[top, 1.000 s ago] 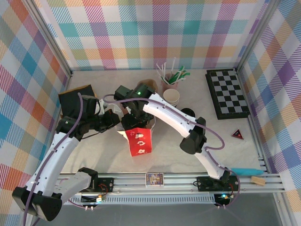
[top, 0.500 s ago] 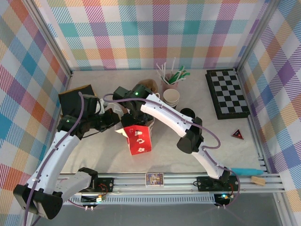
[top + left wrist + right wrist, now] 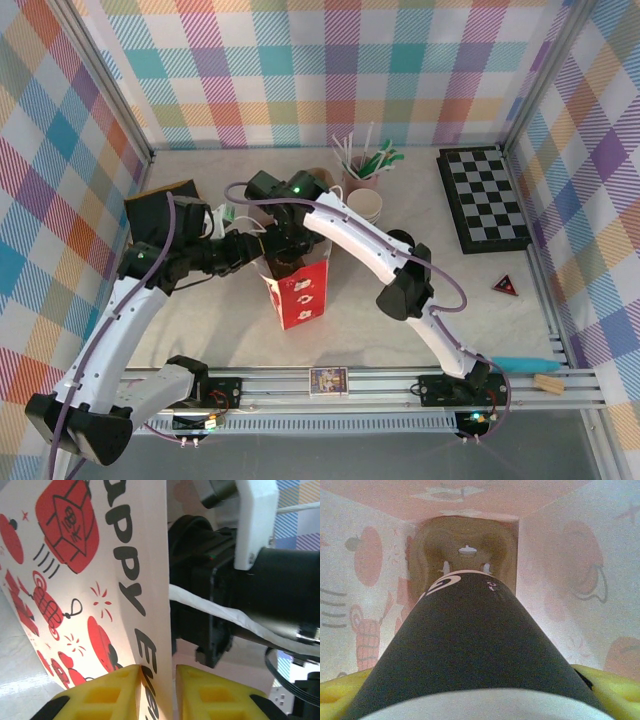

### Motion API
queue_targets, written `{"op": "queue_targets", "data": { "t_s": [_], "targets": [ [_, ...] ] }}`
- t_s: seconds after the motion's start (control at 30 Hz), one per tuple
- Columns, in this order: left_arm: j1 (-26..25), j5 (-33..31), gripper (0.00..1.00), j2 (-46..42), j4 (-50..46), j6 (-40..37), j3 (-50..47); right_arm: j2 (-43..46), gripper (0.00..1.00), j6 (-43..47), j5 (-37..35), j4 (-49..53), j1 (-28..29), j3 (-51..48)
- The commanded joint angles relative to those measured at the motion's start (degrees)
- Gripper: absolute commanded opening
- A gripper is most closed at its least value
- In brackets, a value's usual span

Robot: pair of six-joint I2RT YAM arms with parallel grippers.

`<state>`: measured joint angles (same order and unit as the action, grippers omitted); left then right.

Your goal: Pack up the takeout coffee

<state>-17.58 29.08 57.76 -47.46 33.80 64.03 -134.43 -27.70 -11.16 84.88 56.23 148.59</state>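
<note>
paper bag, top view: red and white paper bag (image 3: 297, 292) stands upright mid-table with its mouth open.
left gripper, top view: left gripper (image 3: 257, 246) sits at the bag's upper left edge.
right gripper, top view: right gripper (image 3: 289, 252) reaches down into the bag's mouth; the cup itself is hidden here.
bag wall, left wrist view: the printed wall runs up between the two yellow fingers (image 3: 120, 692), which straddle its edge with a narrow gap.
left claw state: cannot tell whether it pinches the wall or merely brackets it.
takeout coffee, right wrist view: takeout coffee (image 3: 470, 645), dark band showing, is inside the bag, walls on both sides and the brown cup holder at the bottom beyond it.
right claw state: gripping the cup, yellow pads (image 3: 615, 690) against both its sides.
done: cup is in the bag.
left, by my judgement: set it in the holder, let go, lift the arm out.
</note>
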Motion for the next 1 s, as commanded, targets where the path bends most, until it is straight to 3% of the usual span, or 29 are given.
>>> {"op": "queue_targets", "data": {
  "t_s": [0.0,0.97],
  "targets": [
    [-0.35,2.03,0.24,0.47,-1.89,-0.49,2.76,-1.35,0.33,0.18,-0.64,-1.53,0.12,1.26],
    [-0.35,2.93,0.21,1.51,-4.66,-1.99,1.38,-6.46,0.3,1.14,-1.35,-4.6,0.15,0.62]
  ]
}}
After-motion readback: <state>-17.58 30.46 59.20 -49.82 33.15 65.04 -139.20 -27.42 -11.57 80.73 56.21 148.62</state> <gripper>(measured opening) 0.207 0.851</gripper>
